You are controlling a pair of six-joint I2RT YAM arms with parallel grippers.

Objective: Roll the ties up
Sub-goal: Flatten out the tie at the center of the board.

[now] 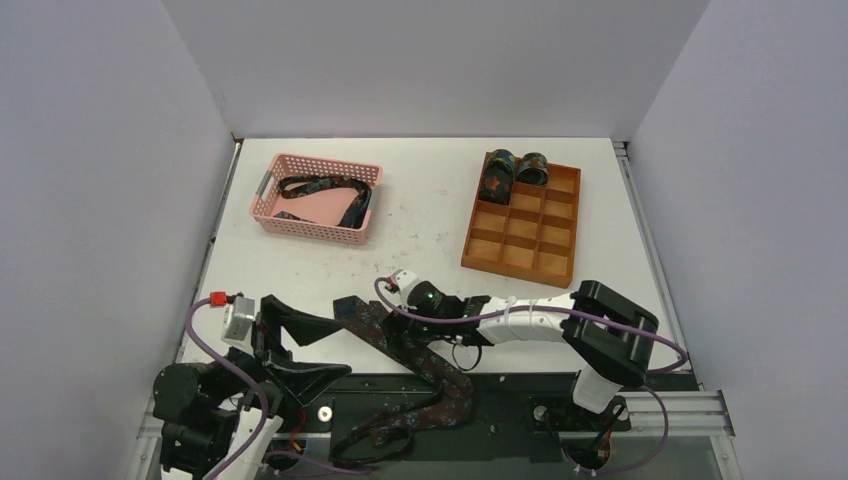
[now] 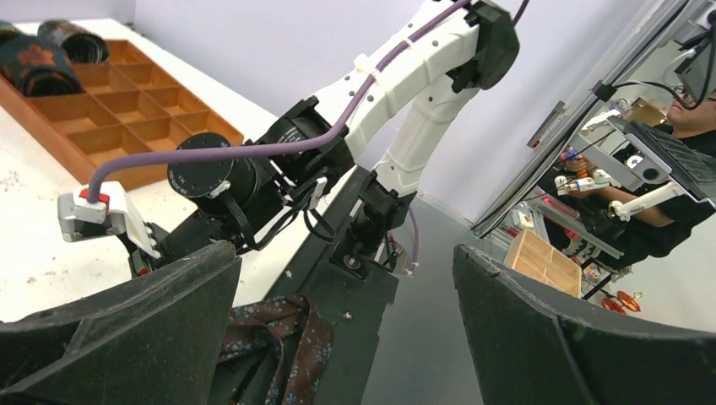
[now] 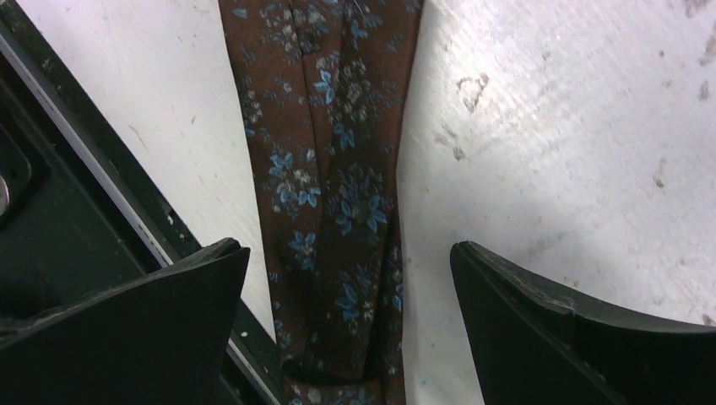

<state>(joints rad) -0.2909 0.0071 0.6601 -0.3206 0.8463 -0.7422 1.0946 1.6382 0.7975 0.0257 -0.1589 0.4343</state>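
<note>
R gripper [image 3: 348, 253] jaws apart, straddling brown floral tie [image 3: 338, 169] lying flat on table [image 3: 549, 126]; L gripper [image 2: 346, 270] wide apart too, tie fabric below it.

Brown blue-floral tie [image 3: 338, 194], pink basket [image 1: 310, 232]

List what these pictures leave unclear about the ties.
- Top view: the loose tie is partly hidden under the right arm.
- Right wrist view: picture edges cut off both its ends.
- Top view: the ties in the basket are tangled, too small to count.
</note>
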